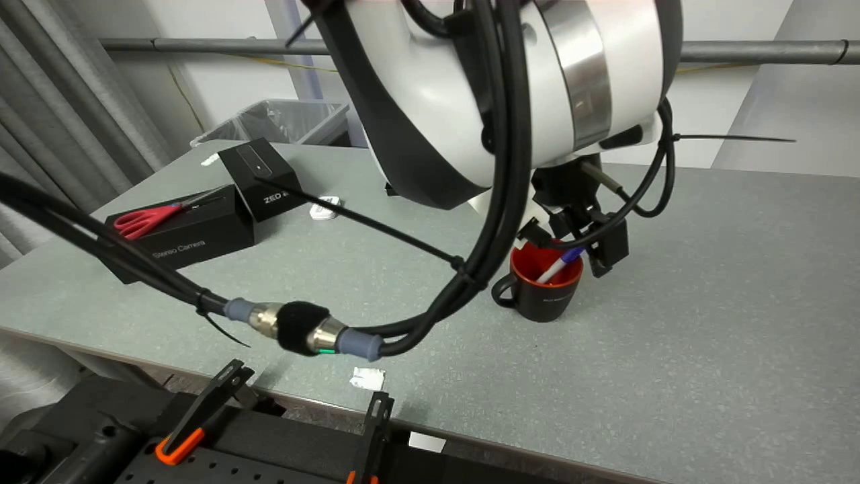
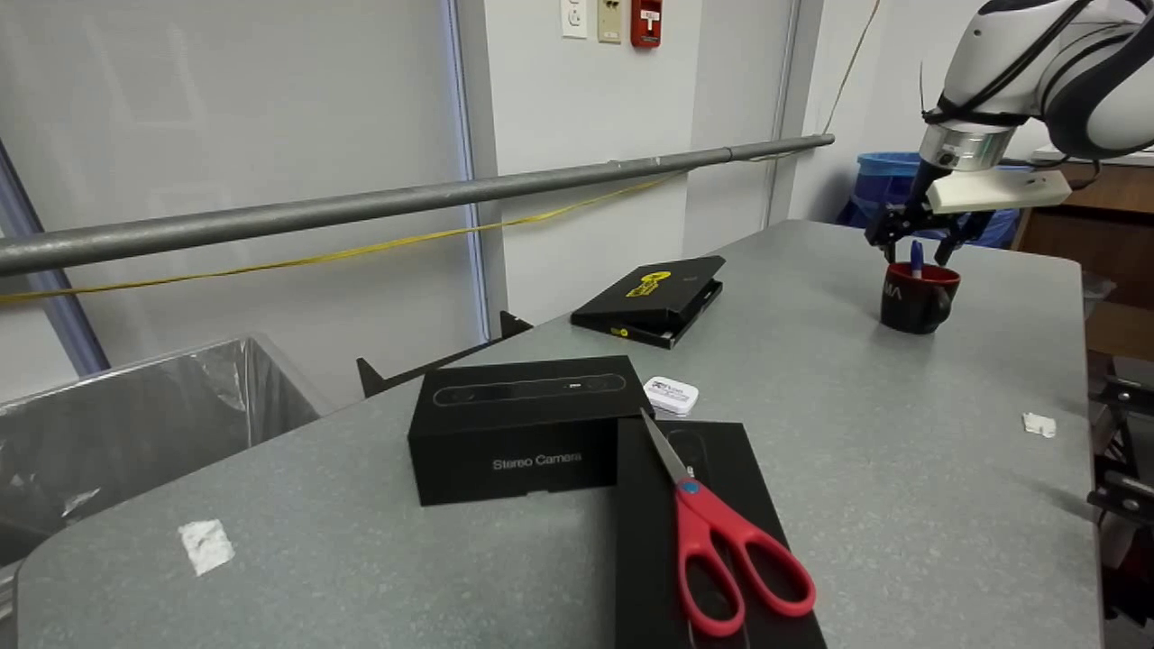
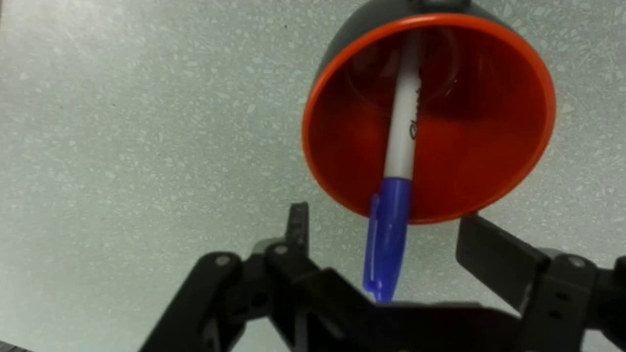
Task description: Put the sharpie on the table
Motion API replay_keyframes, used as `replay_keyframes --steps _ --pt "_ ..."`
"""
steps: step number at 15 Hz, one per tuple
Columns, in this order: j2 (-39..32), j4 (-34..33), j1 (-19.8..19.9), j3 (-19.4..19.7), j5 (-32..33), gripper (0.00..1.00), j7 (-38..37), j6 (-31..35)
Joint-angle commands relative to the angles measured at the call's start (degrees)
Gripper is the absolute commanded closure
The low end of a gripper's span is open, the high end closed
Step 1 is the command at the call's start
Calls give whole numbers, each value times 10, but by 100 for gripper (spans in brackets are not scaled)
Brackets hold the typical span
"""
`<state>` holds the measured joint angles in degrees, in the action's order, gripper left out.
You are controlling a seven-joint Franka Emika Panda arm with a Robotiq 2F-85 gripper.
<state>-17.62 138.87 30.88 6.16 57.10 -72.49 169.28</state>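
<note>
The sharpie (image 3: 391, 220), white with a blue-purple cap, leans in a black mug (image 3: 474, 146) with a red inside, cap end up and past the rim. It also shows in both exterior views (image 1: 555, 267) (image 2: 917, 255). The mug (image 1: 541, 299) stands upright on the grey-green table (image 1: 705, 323). My gripper (image 3: 384, 212) is open at the mug's rim, one finger on each side of the cap, with gaps between. In an exterior view the gripper (image 2: 917, 260) points down over the mug. The pen's lower end is inside the mug.
Black boxes (image 2: 532, 433) (image 2: 649, 297) lie on the table, one with red scissors (image 2: 721, 550) on it. A small white case (image 2: 672, 394) lies beside them. White scraps (image 1: 368, 378) (image 2: 206, 546) lie on the tabletop. Clamps (image 1: 208, 410) line the near edge. A bin (image 2: 162, 415) stands beyond the table.
</note>
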Motion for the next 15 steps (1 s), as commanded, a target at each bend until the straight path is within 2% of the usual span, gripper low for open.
replay_keyframes --steps 1,7,9,10,15 --pt "2 -1 -11 13 32 53 -18 12" --pt "13 -1 -8 13 34 99 -22 16" --pt "26 8 -3 9 24 100 -10 17" --pt "43 24 8 -1 4 97 15 17" --pt "164 109 40 -8 -27 97 94 68"
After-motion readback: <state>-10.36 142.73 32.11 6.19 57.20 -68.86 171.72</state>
